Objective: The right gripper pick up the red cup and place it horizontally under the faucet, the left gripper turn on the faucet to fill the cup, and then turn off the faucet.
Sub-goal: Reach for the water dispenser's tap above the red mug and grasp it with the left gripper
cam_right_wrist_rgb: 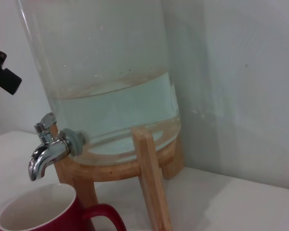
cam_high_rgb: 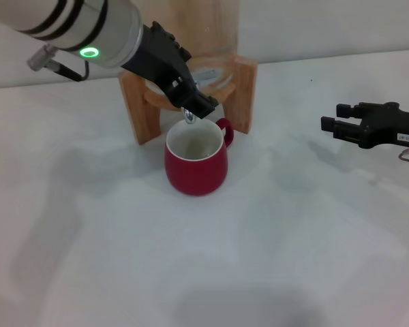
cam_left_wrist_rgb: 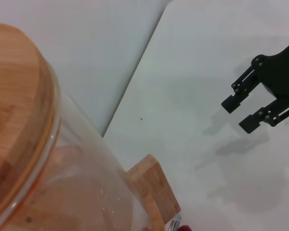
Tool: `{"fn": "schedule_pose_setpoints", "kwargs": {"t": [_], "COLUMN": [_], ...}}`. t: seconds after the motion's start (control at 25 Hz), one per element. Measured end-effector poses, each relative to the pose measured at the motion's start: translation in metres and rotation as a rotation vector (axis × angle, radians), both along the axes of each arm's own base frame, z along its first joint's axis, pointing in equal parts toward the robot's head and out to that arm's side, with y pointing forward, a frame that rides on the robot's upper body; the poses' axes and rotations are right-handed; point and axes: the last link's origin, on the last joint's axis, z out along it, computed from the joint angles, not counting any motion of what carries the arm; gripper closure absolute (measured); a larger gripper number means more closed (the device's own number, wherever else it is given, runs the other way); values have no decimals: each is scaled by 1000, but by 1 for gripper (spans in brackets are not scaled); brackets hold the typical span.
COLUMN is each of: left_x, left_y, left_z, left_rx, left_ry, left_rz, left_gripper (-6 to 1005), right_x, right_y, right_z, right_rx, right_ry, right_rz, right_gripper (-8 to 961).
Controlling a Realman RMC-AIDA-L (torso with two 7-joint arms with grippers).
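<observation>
The red cup (cam_high_rgb: 195, 161) stands upright on the white table, its mouth right under the faucet (cam_high_rgb: 189, 116), handle toward the stand. My left gripper (cam_high_rgb: 198, 103), on the arm with the green ring light, reaches down over the faucet from the upper left. In the right wrist view the chrome faucet (cam_right_wrist_rgb: 45, 153) shows no stream above the red cup (cam_right_wrist_rgb: 36, 214). A black piece of the left claw (cam_right_wrist_rgb: 4, 77) hangs above the faucet, apart from the lever. My right gripper (cam_high_rgb: 330, 116) hovers open and empty to the right of the cup.
The glass dispenser jar (cam_right_wrist_rgb: 111, 96), partly filled with water, sits on a wooden stand (cam_high_rgb: 242, 95) against the back wall. The left wrist view shows the jar's wooden lid (cam_left_wrist_rgb: 14, 110) and the right gripper (cam_left_wrist_rgb: 236, 115) over bare table.
</observation>
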Motion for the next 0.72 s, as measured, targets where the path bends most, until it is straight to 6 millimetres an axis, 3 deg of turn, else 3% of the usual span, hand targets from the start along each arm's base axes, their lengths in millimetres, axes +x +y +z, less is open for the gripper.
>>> {"fn": "schedule_pose_setpoints", "kwargs": {"t": [0.72], "left_x": [8], "left_y": [10], "left_z": [-18], "left_rx": [-37], "left_ry": [-17], "left_rz": [16], "left_gripper": [124], "right_x": [1], "right_y": [2], "right_z": [1], "right_rx": [7], "right_ry": [-7], "right_rz": [-4], "right_gripper": [471]}}
